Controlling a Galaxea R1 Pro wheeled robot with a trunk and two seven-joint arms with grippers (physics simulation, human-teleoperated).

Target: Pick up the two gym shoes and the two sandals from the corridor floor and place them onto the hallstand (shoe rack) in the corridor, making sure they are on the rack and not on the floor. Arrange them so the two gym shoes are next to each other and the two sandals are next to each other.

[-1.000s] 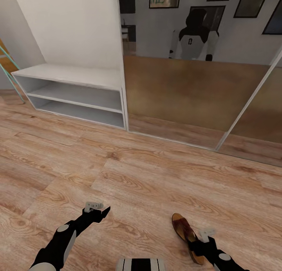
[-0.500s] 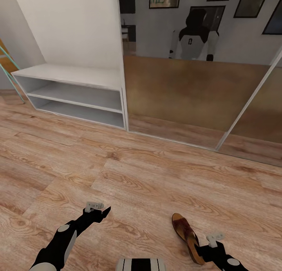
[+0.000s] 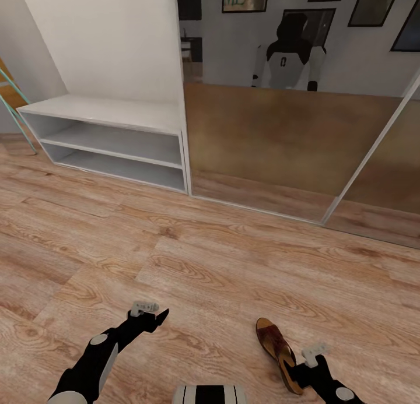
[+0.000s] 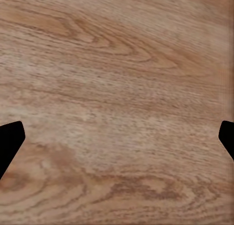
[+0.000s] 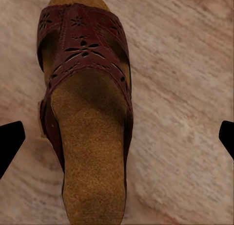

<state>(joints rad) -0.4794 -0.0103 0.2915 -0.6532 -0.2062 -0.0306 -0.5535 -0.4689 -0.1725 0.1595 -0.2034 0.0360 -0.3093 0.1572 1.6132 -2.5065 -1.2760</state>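
On the corridor floor [image 3: 233,258], at six o'clock, one sandal [image 3: 276,344] lies beneath the released right gripper [image 5: 117,137]; left gripper [image 4: 117,137] released too.

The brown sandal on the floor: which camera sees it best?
The right wrist view: the sandal lies close below, its cut-out strap and tan footbed plain. The head view shows it small, its heel behind the right gripper. The left wrist view shows floor.

Right pincer [image 3: 298,376] has barely moved, still by the sandal's heel; left pincer [image 3: 158,318] slightly advanced.
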